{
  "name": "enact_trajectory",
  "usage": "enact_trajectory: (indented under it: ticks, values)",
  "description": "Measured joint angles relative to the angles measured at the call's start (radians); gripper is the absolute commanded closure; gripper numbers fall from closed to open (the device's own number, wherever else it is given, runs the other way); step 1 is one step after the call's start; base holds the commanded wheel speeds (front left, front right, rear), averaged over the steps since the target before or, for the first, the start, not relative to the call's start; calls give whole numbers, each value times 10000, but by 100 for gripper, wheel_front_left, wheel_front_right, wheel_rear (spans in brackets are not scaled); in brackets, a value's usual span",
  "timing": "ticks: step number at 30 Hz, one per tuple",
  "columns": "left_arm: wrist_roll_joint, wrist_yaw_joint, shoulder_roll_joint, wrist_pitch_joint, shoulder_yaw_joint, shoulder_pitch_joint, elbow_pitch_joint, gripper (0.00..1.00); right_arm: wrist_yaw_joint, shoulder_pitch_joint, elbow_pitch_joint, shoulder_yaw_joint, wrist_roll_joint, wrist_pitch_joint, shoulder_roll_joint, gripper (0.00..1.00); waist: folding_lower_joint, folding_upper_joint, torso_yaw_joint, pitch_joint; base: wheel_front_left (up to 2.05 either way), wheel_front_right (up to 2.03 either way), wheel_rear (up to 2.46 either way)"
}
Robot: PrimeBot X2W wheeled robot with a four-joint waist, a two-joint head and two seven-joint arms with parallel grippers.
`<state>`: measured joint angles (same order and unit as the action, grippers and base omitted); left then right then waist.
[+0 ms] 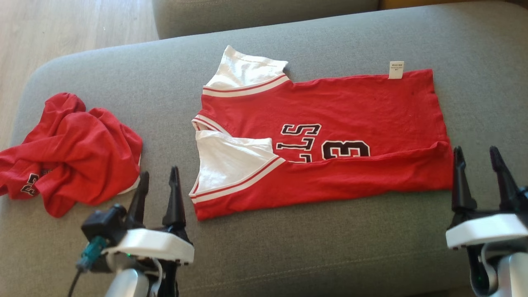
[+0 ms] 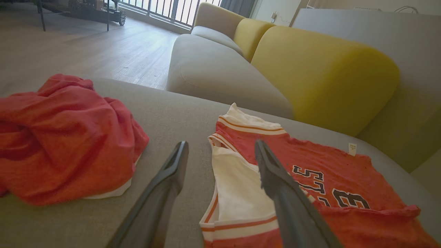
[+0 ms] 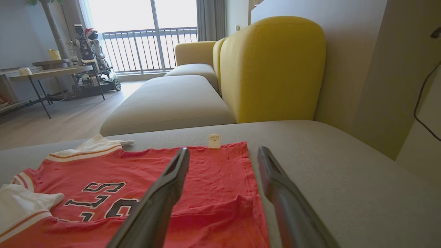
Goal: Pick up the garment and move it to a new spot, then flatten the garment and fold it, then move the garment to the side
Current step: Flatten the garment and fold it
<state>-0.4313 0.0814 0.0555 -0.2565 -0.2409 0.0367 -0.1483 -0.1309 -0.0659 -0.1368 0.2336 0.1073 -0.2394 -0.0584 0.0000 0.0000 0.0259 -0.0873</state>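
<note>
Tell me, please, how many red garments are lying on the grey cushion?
2: a partly folded jersey lies across the middle of the cushion, and a crumpled garment sits bunched at its left end. The heap could hide more.

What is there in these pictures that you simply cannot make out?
Head view: a folded-up flap covers the lower print on the jersey.
Head view: the writing on the tag is too small to read.
Head view: the crumpled shirt is cut off by the left edge, its print buried in folds.
Right wrist view: one of the fingers covers part of the jersey's number.
</note>
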Motion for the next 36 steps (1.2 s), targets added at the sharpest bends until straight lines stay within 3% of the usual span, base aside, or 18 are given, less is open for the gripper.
enact_trajectory:
  ticks: [4,8,22,31,32,33,36]
  values:
    - [92,-23,-27,0,-104,-68,-489,0,0,167,190,102,-33,0,65,0,0,0,47,5,0,0,0]
    - [-625,-8,-31,2,-700,4,-1235,0,0,165,314,65,-35,4,86,0,0,0,165,-64,0,0,0]
    - [-928,982,-79,8,-1329,1181,-4320,0,0,147,405,67,-2,17,115,0,0,0,734,-383,0,0,0]
    - [-1193,972,-88,-12,-1768,1865,-5304,0,0,143,387,92,69,17,117,0,0,0,838,-382,0,0,0]
    - [-1193,903,-88,-17,-1860,1930,-5398,36,0,142,376,104,69,17,117,0,0,0,829,-377,0,0,0]
    - [-1202,802,-77,-17,-1964,1991,-5467,100,0,142,343,128,75,17,117,0,0,0,815,-376,0,0,0]
    - [-1260,706,-94,-17,-2042,2065,-5519,100,0,142,213,173,174,96,117,0,0,0,777,-373,0,0,0]
